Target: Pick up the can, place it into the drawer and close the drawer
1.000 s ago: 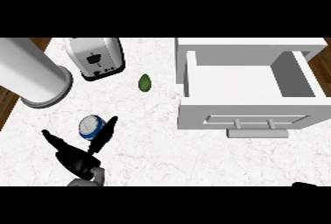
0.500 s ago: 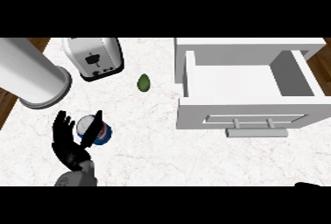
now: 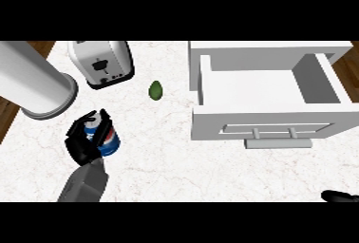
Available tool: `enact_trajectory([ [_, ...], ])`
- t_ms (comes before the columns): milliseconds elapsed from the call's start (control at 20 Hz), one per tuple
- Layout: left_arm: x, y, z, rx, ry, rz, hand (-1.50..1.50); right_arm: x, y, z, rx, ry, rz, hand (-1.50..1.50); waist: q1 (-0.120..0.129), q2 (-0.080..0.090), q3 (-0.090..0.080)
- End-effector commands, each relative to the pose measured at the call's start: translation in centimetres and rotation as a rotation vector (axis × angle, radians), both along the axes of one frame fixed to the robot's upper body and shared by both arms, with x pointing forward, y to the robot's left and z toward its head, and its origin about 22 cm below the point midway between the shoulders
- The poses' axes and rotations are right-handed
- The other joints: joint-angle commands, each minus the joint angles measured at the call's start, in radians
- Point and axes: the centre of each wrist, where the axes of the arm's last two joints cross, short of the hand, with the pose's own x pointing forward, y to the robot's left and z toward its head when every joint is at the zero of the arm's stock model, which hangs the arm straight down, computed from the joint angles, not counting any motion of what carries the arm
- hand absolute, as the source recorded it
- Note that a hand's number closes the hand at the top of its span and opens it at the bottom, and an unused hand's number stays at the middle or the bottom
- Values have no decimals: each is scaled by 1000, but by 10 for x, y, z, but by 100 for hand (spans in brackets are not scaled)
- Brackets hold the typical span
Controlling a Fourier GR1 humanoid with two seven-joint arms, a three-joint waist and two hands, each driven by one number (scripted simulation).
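Note:
A blue can (image 3: 107, 141) with a red and white band and a silver top stands on the white marble counter at the left. My left hand (image 3: 82, 142) has its fingers and thumb curled round the can, hiding its left side. The white drawer (image 3: 322, 94) stands pulled open at the right with nothing inside, its handle (image 3: 277, 136) facing me. Only a dark bit of my right hand (image 3: 341, 196) shows at the lower right edge, so its fingers cannot be made out.
A silver toaster (image 3: 104, 62) stands at the back left. A large white cylinder (image 3: 32, 78) stands upright at the far left, close to the can. A small green fruit (image 3: 155, 89) lies between the toaster and the drawer.
My left hand has moved forward and closed its spread fingers round the can. The can has shifted slightly away from me, toward the white cylinder.

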Motion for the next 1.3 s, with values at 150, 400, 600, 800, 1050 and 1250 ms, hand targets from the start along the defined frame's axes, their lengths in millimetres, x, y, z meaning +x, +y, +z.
enact_trajectory([
  [150, 18, -28, 5, 35, -14, -596, 150, 7, 6, 2, -14, -31, 44, -150, -34, 11, -4],
  [400, 36, -24, 11, -6, -56, -819, 150, 4, -4, 4, -17, -20, 1, -150, -18, 7, -4],
  [600, 60, -47, 31, -8, -57, -911, 150, -8, 0, 19, -23, -23, -12, -150, -6, 1, -4],
  [800, 89, -65, 76, 34, -63, -945, 150, 7, -8, 21, -12, -23, -42, -150, 4, 0, -3],
  [1050, 83, -108, 119, 67, -108, -992, 150, -7, 5, 2, -43, -26, -58, -150, 13, -5, -2],
  [1250, 105, -119, 171, 45, -115, -1013, 150, -2, 0, 0, -21, -32, -50, -150, 8, -2, -2],
])
